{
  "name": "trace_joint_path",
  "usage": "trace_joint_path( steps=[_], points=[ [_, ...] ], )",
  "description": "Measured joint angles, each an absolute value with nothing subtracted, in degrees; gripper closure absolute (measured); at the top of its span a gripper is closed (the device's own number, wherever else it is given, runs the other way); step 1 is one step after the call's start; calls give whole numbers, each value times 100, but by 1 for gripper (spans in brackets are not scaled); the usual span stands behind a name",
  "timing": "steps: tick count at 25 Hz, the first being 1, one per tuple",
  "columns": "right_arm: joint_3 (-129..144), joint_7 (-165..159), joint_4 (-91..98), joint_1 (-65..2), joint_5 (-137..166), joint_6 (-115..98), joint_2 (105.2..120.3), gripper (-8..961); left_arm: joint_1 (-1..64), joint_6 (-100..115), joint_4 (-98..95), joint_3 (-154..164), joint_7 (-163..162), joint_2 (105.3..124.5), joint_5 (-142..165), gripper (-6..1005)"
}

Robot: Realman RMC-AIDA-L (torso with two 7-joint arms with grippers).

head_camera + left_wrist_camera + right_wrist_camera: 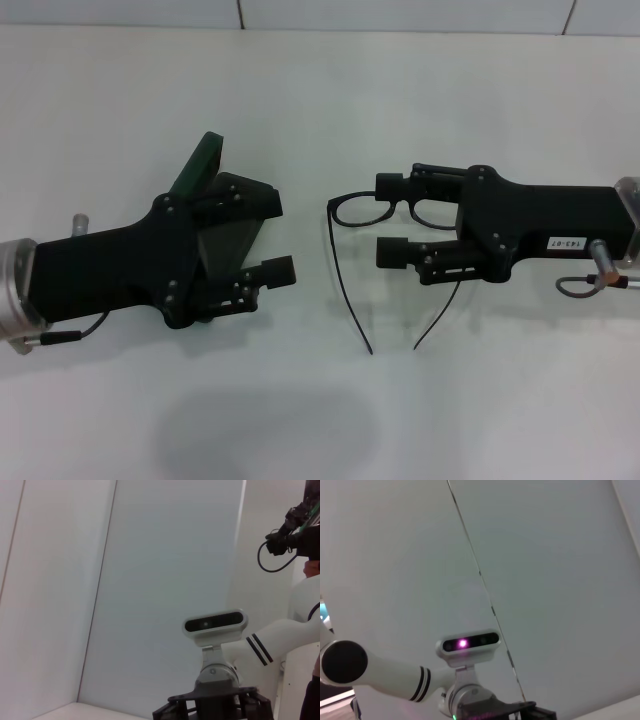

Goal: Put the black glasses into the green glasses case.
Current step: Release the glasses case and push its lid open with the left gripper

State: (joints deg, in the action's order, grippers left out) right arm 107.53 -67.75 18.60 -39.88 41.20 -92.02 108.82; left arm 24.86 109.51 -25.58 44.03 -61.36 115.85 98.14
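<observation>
The green glasses case (198, 162) sits open at the left in the head view, with its lid raised and its dark grey lining (226, 243) showing. My left gripper (266, 235) is over the case with its fingers wide apart, well above the base. The black glasses (361, 210) lie on the table at the centre right, temple arms pointing toward me. My right gripper (397, 217) is open high above the frame. One lens is partly hidden under it. Neither wrist view shows the case or the glasses.
The white table (320, 410) ends at a tiled wall at the back. Both wrist views look up at the other arm's wrist camera (214, 624) and the wall.
</observation>
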Motion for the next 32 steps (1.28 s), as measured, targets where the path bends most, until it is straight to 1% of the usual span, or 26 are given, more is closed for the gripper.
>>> trace_joint_path(
  steps=[14, 19, 21, 22, 25, 27, 30, 32],
  points=[
    [10677, -6777, 1864, -3902, 4132, -9231, 10912, 112, 2448, 10950, -2566, 4394, -6117, 11605, 9804, 300],
    [10362, -6529, 1820, -3713, 4132, -9197, 10916, 113, 2424, 10952, -2759, 4369, -6276, 11636, 9616, 303],
    [10097, -6355, 1812, -3538, 4133, -9179, 10898, 113, 2408, 10933, -3462, 4343, -7000, 11643, 9241, 305],
    [9926, -6277, 1822, -3417, 4133, -9183, 10870, 113, 2403, 10923, -3651, 4333, -7178, 11643, 9163, 305],
    [9650, -6209, 1839, -3214, 4132, -9230, 10807, 113, 2350, 10801, -5004, 4107, -8825, 11660, 8871, 307],
    [9493, -6196, 1840, -3079, 4131, -9243, 10793, 113, 2290, 10532, -6125, 4010, -9819, 11741, 9081, 308],
    [9301, -6139, 1841, -2855, 4130, -9251, 10795, 113, 2277, 9923, -7707, 4169, -11046, 11921, 10089, 310],
    [9245, -6079, 1820, -2774, 4131, -9248, 10817, 113, 2316, 9528, -8627, 4638, -12100, 11968, 11273, 314]
  ],
)
